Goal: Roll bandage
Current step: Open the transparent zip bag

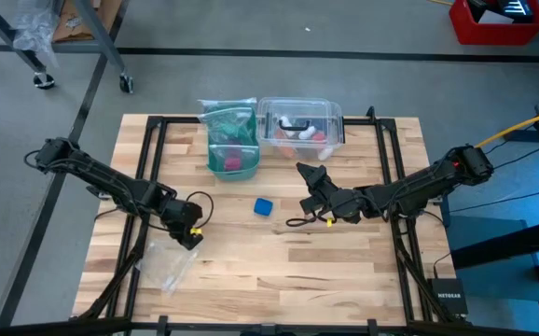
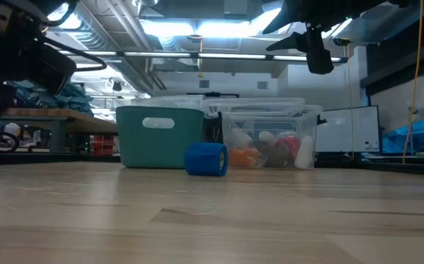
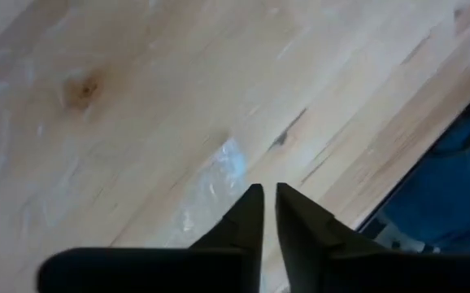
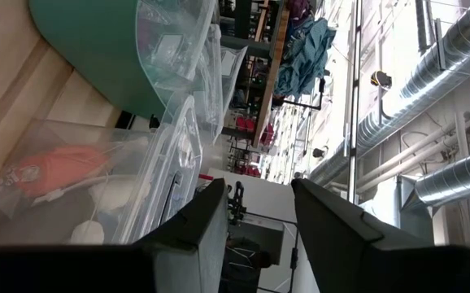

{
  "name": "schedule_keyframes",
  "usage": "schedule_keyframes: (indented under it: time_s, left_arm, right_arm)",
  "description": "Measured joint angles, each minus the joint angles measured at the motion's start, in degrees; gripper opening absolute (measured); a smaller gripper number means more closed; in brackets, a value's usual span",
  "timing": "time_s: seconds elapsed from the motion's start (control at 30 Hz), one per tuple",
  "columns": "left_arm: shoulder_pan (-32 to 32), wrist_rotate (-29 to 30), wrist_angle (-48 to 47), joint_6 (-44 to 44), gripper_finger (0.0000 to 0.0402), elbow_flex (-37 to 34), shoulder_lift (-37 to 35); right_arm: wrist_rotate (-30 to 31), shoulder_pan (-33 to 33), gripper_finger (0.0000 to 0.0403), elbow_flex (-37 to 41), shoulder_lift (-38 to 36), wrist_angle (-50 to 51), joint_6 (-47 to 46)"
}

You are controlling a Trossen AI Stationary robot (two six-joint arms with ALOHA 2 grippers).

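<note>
Clear plastic bag (image 1: 169,265) lies nearest us at the table's near left, with the blue bandage (image 1: 264,206) rolled up at mid-table.

We see our left gripper (image 1: 193,237) over the edge of that bag, its fingers (image 3: 247,220) drawn almost together with only a slit between them and nothing held. Farther in, the bandage (image 2: 205,159) stands alone on its edge, apart from both grippers. Our right gripper (image 1: 310,179) hovers right of it, raised off the table, jaws partly open and empty, fingers (image 4: 198,216) pointing at the clear plastic box (image 1: 300,126). Farthest back, the teal bin (image 1: 231,140) sits beside that box at the far edge.
</note>
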State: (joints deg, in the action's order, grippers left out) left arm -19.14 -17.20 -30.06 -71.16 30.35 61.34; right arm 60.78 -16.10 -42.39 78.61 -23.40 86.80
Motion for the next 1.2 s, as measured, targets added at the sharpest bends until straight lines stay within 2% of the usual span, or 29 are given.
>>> schedule_keyframes:
  time_s: [0.23, 0.37, 0.5, 0.6, 0.97, 1.2]
  left_arm:
    - [0.1, -1.9, -4.2, 0.8, 0.0141, 0.0, 0.0]
    - [0.0, -1.9, -11.0, 0.8, 0.0178, 0.0, 0.0]
    - [0.0, -2.1, -19.4, 0.3, 0.0186, 0.0, 0.0]
    - [0.0, -3.9, -21.0, -0.8, 0.0186, 0.0, 0.0]
    - [0.0, -21.1, -18.3, 0.7, 0.0186, 0.0, 0.0]
    - [0.0, -22.1, -9.2, 0.5, 0.0186, 0.0, 0.0]
  right_arm:
    - [0.0, 0.0, 0.0147, 0.0, 0.0, 0.0, 0.0]
    - [0.0, 0.0, 0.0147, 0.0, 0.0, 0.0, 0.0]
    - [0.0, 0.0, 0.0147, 0.0, 0.0, 0.0, 0.0]
    - [0.0, 0.0, 0.0147, 0.0, 0.0, 0.0, 0.0]
    - [0.0, 0.0, 0.0147, 0.0, 0.0, 0.0, 0.0]
    - [0.0, 0.0, 0.0147, 0.0, 0.0, 0.0, 0.0]
